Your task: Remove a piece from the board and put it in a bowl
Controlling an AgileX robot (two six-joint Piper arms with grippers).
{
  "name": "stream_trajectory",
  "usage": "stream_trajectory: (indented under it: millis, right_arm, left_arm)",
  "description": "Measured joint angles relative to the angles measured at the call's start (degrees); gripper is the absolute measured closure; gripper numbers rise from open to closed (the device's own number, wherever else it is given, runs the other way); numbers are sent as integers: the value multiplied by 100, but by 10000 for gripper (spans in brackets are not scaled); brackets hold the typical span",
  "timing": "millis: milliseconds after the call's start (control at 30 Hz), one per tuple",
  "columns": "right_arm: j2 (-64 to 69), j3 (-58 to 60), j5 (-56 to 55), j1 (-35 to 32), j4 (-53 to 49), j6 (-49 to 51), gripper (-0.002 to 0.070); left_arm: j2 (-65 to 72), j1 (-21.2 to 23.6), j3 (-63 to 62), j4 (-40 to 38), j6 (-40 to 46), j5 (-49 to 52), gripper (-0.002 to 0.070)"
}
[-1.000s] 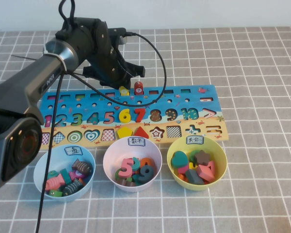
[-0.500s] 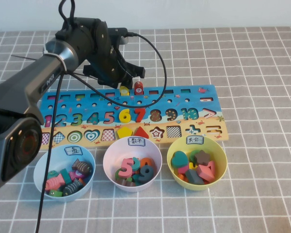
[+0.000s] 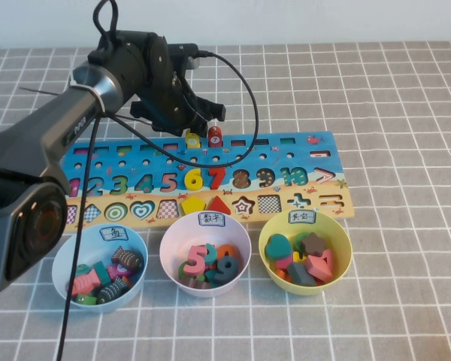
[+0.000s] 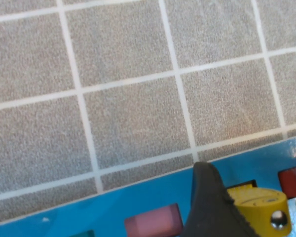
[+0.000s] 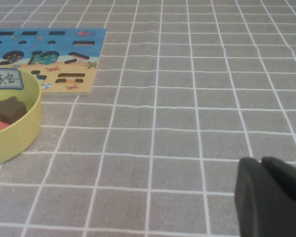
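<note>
The board [image 3: 308, 143] lies across the middle of the table. My left gripper [image 3: 198, 129] is low over its far edge, its fingers on either side of the small yellow fish piece [image 3: 192, 139]. In the left wrist view one dark finger [image 4: 207, 207] presses against the yellow piece [image 4: 259, 205], and a dark empty slot shows just behind it. The red fish piece [image 3: 215, 135] stands right beside it. The pale blue bowl [image 3: 60, 259] sits in front of the board on the left and holds several pieces. My right gripper [image 5: 261, 160] is shut and empty, and shows only in its own wrist view.
A pale pink bowl [image 3: 169, 241] with numbers and a yellow-green bowl [image 3: 344, 248] with shapes stand in front of the board. The left arm's cable loops over the board's upper row. The right wrist view shows bare grey checked cloth beyond the yellow-green bowl [image 5: 19, 138].
My left gripper has shifted very slightly at the yellow fish piece. Bowls and board have not moved.
</note>
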Motion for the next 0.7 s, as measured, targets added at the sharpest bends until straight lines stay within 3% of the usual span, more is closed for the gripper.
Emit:
stream_trajectory:
  millis: [700]
  right_arm:
    - [0, 0, 0, 0, 0, 0, 694]
  left_arm:
    - [162, 0, 0, 0, 0, -150, 352]
